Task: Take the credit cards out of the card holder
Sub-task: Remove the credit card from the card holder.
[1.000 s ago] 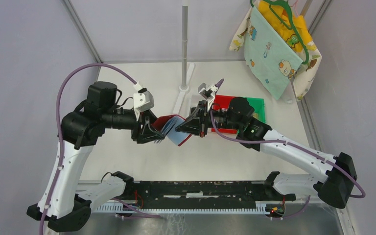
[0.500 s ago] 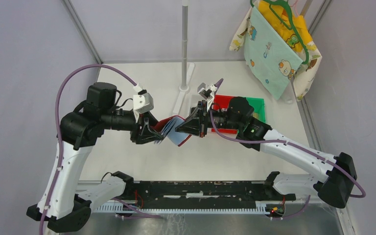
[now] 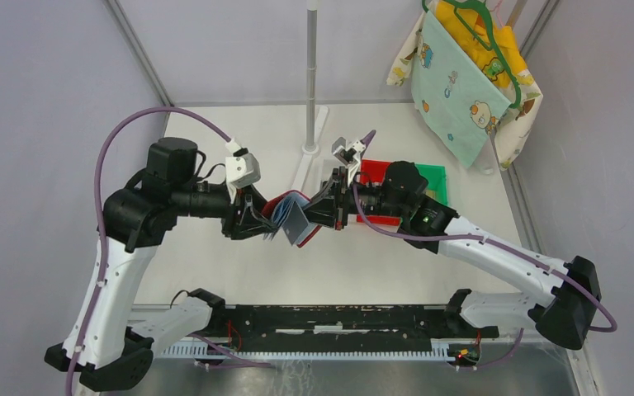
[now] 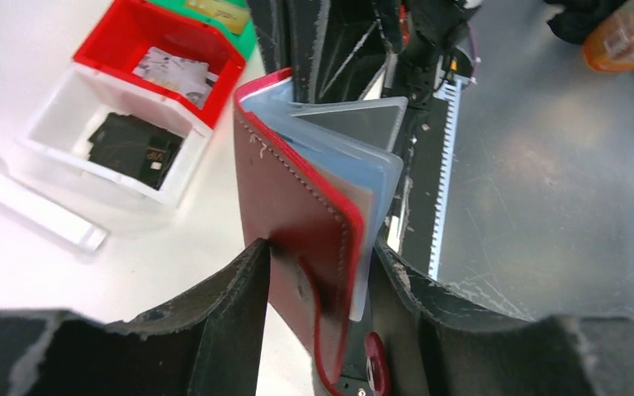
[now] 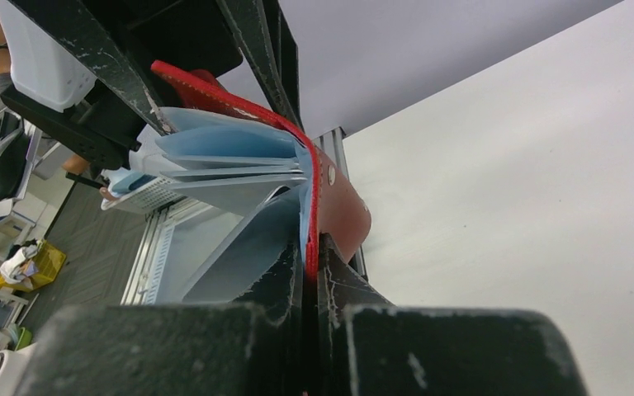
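Note:
The red card holder (image 3: 284, 202) hangs open in the air between my two grippers. My left gripper (image 3: 256, 219) holds one red cover and its sleeves; in the left wrist view it (image 4: 320, 247) clasps the holder (image 4: 293, 198). My right gripper (image 3: 324, 211) is shut on the edge of the other cover; in the right wrist view it (image 5: 312, 247) pinches that red edge (image 5: 338, 206). Grey-blue sleeves fan out (image 5: 223, 148). A grey credit card (image 4: 363, 124) sits in a clear sleeve. A grey-blue panel (image 3: 297, 224) faces up.
A red bin (image 3: 376, 173) and a green bin (image 3: 433, 177) lie behind my right gripper. In the left wrist view, the red bin (image 4: 99, 49) and a white bin (image 4: 58, 99) hold small items. A white pole stand (image 3: 309, 82) stands at the back, children's clothes (image 3: 462, 74) hang back right.
The holder's grey-blue panel has turned more on edge and looks narrower. My right gripper has shifted slightly left, toward the left gripper. My left gripper has closed somewhat; my right is still shut.

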You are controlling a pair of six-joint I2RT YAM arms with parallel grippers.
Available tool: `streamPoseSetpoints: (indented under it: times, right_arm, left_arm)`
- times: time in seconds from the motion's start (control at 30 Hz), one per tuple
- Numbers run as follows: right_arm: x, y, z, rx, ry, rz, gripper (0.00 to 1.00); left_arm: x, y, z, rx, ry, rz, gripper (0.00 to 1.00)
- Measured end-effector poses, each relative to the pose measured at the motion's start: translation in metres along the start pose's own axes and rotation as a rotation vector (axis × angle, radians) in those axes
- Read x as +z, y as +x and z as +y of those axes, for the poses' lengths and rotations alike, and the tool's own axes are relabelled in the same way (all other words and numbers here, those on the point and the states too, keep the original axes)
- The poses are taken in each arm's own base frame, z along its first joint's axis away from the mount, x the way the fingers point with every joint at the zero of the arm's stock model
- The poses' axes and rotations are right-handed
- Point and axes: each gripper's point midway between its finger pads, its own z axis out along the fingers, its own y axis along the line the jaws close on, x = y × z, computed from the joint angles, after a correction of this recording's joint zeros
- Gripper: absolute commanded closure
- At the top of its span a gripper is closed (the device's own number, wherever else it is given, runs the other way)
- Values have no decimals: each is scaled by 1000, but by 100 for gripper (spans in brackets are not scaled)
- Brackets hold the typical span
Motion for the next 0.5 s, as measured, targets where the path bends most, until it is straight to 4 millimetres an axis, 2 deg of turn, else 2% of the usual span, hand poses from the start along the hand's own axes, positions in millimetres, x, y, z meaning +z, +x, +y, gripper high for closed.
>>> streamPoseSetpoints:
  times: [0.27, 0.37, 0.5]
  right_arm:
    - [0, -5, -6, -6, 36, -18, 100]
    - [1, -1, 1, -6, 10, -4, 100]
    - [2, 0, 4, -6, -2, 2, 100]
  left_arm:
    - [-14, -10, 33, 24, -275, -64, 53]
    - [-20, -18, 51, 44, -370, -83, 54]
    - [-20, -17, 64, 34, -418, -75, 54]
